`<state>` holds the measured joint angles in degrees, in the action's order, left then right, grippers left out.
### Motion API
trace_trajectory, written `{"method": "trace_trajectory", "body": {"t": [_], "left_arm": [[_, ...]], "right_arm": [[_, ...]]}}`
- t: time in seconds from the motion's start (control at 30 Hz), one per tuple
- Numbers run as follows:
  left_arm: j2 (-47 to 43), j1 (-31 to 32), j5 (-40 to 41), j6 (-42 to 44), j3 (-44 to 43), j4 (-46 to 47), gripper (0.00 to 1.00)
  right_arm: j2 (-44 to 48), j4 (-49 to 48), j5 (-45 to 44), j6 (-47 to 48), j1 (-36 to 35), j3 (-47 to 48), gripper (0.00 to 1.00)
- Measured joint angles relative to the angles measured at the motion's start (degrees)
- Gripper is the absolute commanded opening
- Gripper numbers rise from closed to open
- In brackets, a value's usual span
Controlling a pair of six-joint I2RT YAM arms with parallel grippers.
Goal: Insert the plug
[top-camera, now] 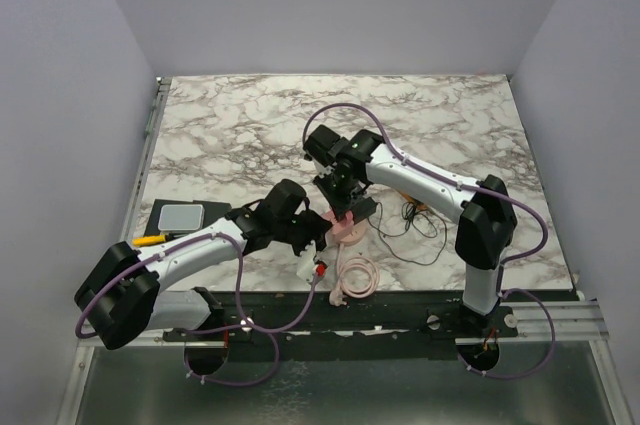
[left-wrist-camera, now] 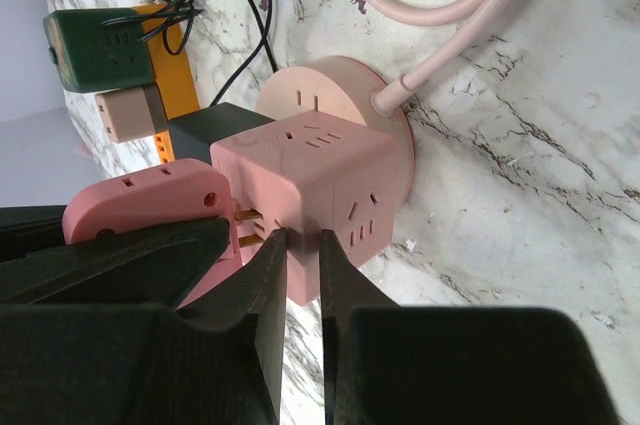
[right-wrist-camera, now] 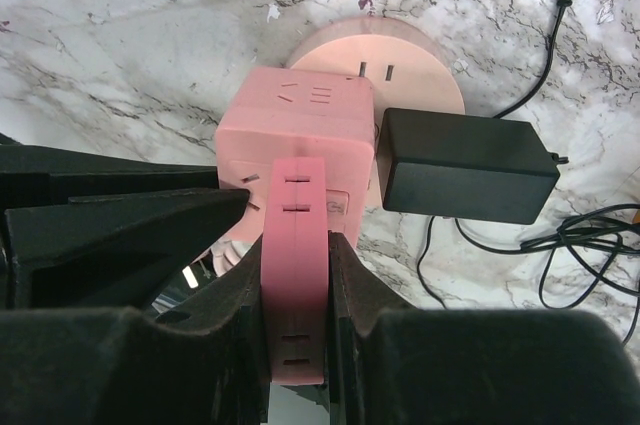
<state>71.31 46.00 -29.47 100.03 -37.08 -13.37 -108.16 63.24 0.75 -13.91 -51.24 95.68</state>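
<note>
- Marble table [top-camera: 230, 125] has grey walls [top-camera: 70, 95] at 9, 12 and 3 o'clock, and the two arms are bolted on at 6 o'clock.
- Wide bare marble shows toward 12 o'clock from the grippers. Things crowd the side toward 6 o'clock.
- One pink cube [left-wrist-camera: 320, 175] with holes sits on one round pink base [left-wrist-camera: 320, 95], toward 6 o'clock from the table's middle.
- One pink plug [right-wrist-camera: 296, 285] is at the cube's side, at 6 o'clock of it in the right wrist view. The right gripper [right-wrist-camera: 297, 245] is clamped on the plug's two flat sides.
- Two brass prongs [left-wrist-camera: 250, 228] show between plug and cube, so the plug is not all the way in.
- The left gripper [left-wrist-camera: 303, 245] has its fingers nearly together with a thin gap. The tips touch the cube's lower edge. Whether they pinch anything cannot be told.
- One black block [right-wrist-camera: 465, 167] sits just beside the cube at 3 o'clock.
- One coil of pink cord [top-camera: 357, 278] lies at 6 o'clock of the base, by the near edge.
- One tangle of black wires [top-camera: 420, 225] lies at 3 o'clock.
- One grey pad [top-camera: 181, 215] and one yellow tool [top-camera: 148, 240] lie by the 9 o'clock edge.
- One green block [left-wrist-camera: 100, 50] and one beige block [left-wrist-camera: 125, 113] sit on an orange strip [left-wrist-camera: 175, 55].
</note>
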Motion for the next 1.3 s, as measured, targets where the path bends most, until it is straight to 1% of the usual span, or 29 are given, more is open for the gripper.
{"method": "trace_trajectory", "body": {"t": [0.2, 0.4, 0.7, 0.8, 1.0, 1.1, 1.3], "left_arm": [[0.2, 0.0, 0.0, 0.6, -0.2, -0.3, 0.10], [0.3, 0.0, 0.0, 0.8, -0.5, -0.7, 0.08], [0.4, 0.0, 0.0, 0.7, -0.5, -0.7, 0.06], [0.5, 0.0, 0.0, 0.7, -0.5, -0.1, 0.05], [0.7, 0.1, 0.0, 0.5, -0.5, 0.0, 0.03], [0.7, 0.1, 0.0, 0.3, -0.5, 0.0, 0.00], [0.7, 0.2, 0.0, 0.0, -0.5, 0.3, 0.00]], "right_arm": [[-2.1, 2.7, 0.1, 0.0, 0.0, 3.0, 0.01], [-2.4, 3.3, 0.2, -0.7, 0.0, 3.5, 0.01], [-1.3, 1.6, 1.3, -2.7, 0.5, 1.6, 0.01], [-0.9, 0.3, 3.3, -3.6, 0.5, 0.7, 0.01], [-0.8, -0.7, 3.6, -4.0, 0.6, -0.3, 0.01], [-0.8, -0.7, 3.4, -4.0, 0.6, -0.4, 0.01], [-0.8, -0.6, 2.8, -3.8, 0.6, -0.4, 0.01]]}}
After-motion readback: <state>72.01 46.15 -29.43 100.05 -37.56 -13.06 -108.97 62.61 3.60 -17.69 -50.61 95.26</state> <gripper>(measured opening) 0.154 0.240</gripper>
